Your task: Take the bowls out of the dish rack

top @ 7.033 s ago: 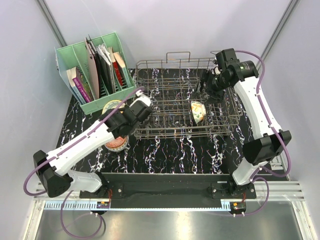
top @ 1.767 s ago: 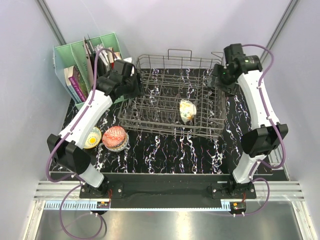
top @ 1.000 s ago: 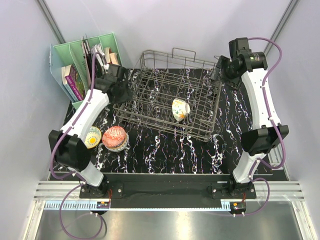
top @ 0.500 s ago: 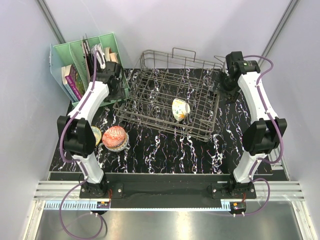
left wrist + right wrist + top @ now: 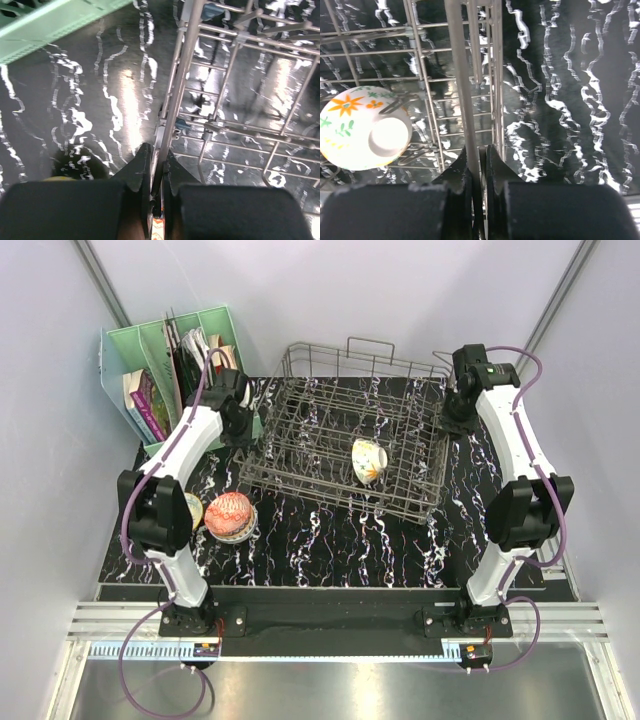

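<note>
As left hand (image 5: 156,156) and right hand (image 5: 479,152) clamp dish rack (image 5: 318,436), bowl (image 5: 367,460) between.

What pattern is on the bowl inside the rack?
The bowl is cream with orange flowers and green sprigs; right wrist view shows it best.

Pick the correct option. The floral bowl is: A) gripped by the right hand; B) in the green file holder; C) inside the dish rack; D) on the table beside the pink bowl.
C: the floral bowl sits among the tines of the dish rack, while the right hand is shut on the rack's rim wire, not the bowl.
</note>
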Robot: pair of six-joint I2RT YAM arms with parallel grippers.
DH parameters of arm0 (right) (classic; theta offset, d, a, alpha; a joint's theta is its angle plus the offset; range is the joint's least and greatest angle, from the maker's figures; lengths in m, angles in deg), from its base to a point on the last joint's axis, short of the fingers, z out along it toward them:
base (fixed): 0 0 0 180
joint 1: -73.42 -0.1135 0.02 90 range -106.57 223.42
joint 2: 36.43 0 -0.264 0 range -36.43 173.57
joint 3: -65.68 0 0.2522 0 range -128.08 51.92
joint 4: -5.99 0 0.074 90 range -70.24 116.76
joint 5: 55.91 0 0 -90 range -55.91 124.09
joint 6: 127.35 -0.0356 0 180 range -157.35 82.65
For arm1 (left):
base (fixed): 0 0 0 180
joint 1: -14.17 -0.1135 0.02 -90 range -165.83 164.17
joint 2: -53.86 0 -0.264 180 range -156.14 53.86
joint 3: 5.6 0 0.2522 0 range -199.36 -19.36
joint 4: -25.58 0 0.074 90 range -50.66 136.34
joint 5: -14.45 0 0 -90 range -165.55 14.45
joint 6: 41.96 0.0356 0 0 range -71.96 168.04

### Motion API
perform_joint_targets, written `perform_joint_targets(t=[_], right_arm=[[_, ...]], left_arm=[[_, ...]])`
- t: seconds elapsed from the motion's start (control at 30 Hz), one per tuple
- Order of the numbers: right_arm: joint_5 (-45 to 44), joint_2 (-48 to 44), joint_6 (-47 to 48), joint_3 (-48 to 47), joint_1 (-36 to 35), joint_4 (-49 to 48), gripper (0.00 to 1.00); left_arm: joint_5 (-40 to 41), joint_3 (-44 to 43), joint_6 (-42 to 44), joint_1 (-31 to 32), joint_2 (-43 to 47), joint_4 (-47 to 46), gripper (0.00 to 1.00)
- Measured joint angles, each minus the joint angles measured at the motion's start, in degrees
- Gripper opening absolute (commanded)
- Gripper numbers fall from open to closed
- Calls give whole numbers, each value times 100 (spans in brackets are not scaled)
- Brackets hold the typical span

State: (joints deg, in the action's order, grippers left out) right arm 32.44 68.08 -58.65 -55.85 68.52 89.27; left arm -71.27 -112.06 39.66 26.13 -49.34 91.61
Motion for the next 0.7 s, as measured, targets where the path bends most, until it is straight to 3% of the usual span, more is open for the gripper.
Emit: perform_joint_targets(t=[0.2,0.53,0.6,0.67,0.7], right_arm=[[-236,201,208,-321,31,328,0],[-315,1322,815,-1950,157,914,1],[-280,1510,905,-2245,160,1010,15],[-247,1690,933,-2529,162,1091,20],[-227,1757,846,-2640,168,1110,38]], left_arm=[[-90,448,-238,157,308,-190,0],[28,973,-999,433,715,-474,0],[72,999,-1113,450,739,-468,0],[96,1027,-1191,461,761,-479,0],[107,1040,-1235,468,774,-474,0]])
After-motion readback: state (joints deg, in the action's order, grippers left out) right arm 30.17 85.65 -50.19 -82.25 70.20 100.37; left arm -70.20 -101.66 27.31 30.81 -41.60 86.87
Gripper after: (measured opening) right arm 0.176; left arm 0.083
